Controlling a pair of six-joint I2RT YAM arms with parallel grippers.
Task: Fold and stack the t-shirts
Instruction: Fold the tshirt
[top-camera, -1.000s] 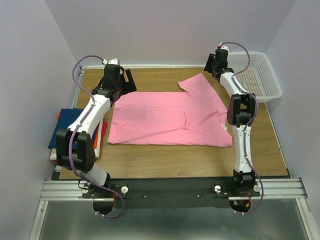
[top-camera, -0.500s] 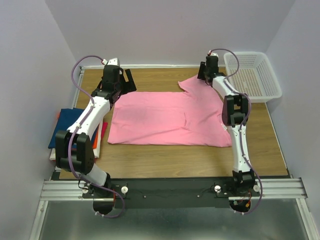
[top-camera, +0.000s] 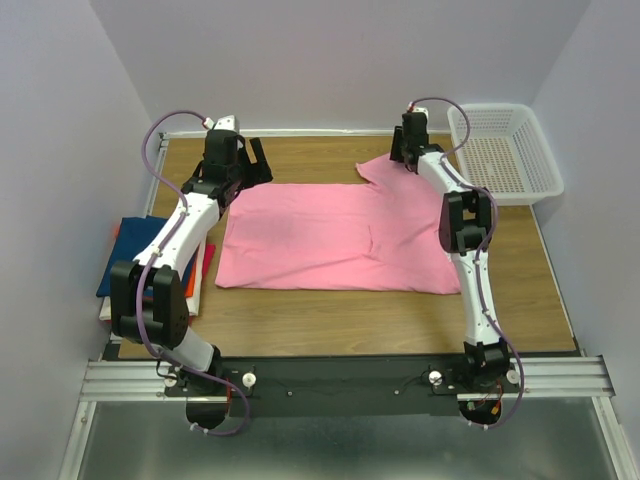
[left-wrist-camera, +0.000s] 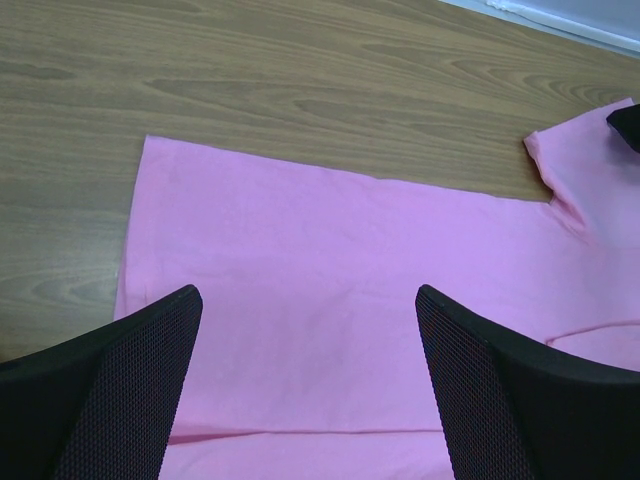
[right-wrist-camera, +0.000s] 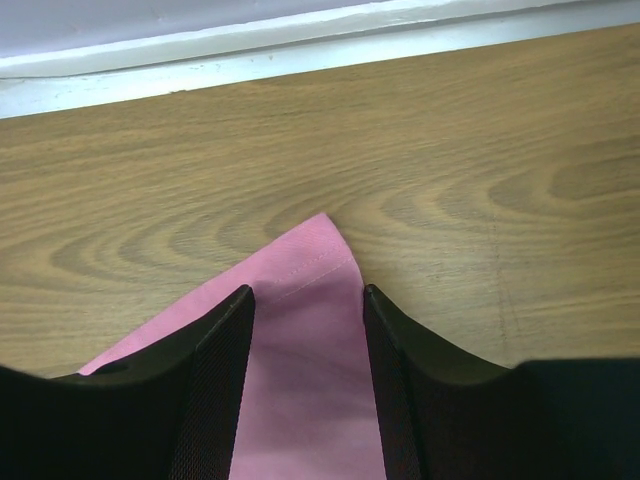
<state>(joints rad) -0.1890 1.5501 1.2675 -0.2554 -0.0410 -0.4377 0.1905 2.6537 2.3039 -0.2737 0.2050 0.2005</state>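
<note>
Under the pink t-shirt (top-camera: 330, 235) we find the wooden table (top-camera: 330, 315). The shirt lies spread flat on it, and one short sleeve (top-camera: 385, 168) projects from its far right corner. A crease line runs across the right part of the shirt.

At the far left edge of the pink t-shirt we locate the left gripper (top-camera: 250, 163). In the left wrist view its two fingers (left-wrist-camera: 120, 390) stand wide apart. The shirt's cloth and its far left corner show between them, and nothing is gripped. The fingertips do not touch the cloth.

At the tip of the shirt's far right sleeve we locate the right gripper (top-camera: 400, 150). In the right wrist view its fingers (right-wrist-camera: 215, 380) stand at a narrower gap, one on each side of the sleeve's hemmed corner. The cloth lies flat between them, and the jaws are not clamped on it.

Left of the pink t-shirt, close beside it, we note a stack of folded t-shirts (top-camera: 125, 255). Dark blue is on top, and red and orange edges show on the side facing the pink t-shirt. The left arm (top-camera: 180, 235) hides part of the stack.

Right of the pink t-shirt, beyond the sleeve, we note the white mesh basket (top-camera: 535, 175).
</note>
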